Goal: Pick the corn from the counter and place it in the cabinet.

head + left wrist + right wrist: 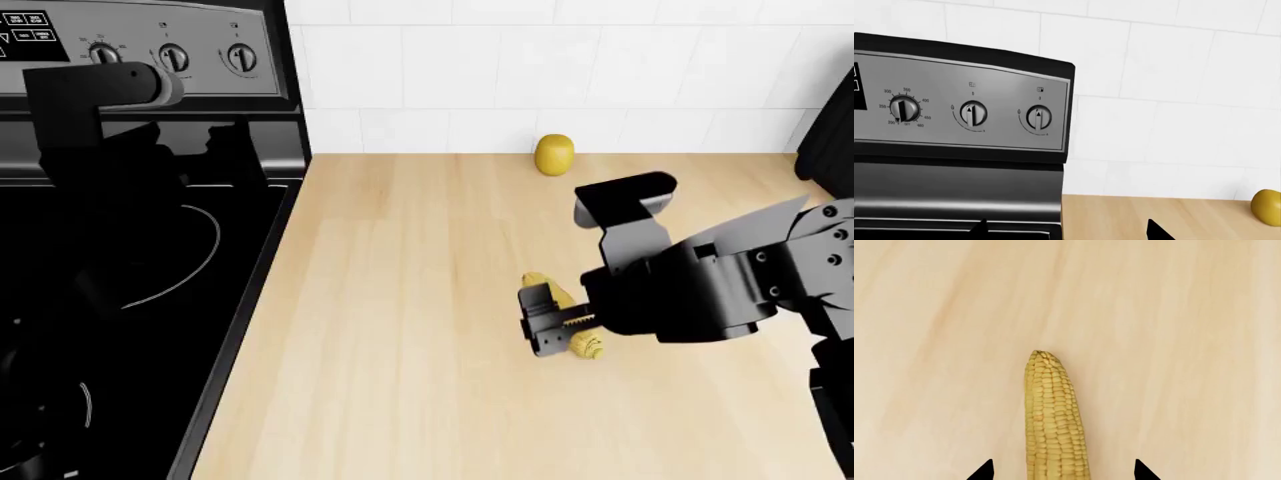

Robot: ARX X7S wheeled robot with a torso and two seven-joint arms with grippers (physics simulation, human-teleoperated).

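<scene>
The corn (561,312) is a small yellow cob lying on the light wood-grain counter (400,300). My right gripper (554,320) is right over it, partly hiding it. In the right wrist view the corn (1053,420) lies between my open fingertips (984,471), with a gap on each side. My left gripper (1067,232) is open and empty, held up over the stove's edge; in the head view the left arm (94,110) is at the stove. The cabinet is out of view.
A round yellow-green fruit (554,154) sits at the back by the tiled wall, also in the left wrist view (1267,206). The black stovetop (120,300) with its knob panel (967,112) fills the left. A dark object (825,150) stands at the right edge.
</scene>
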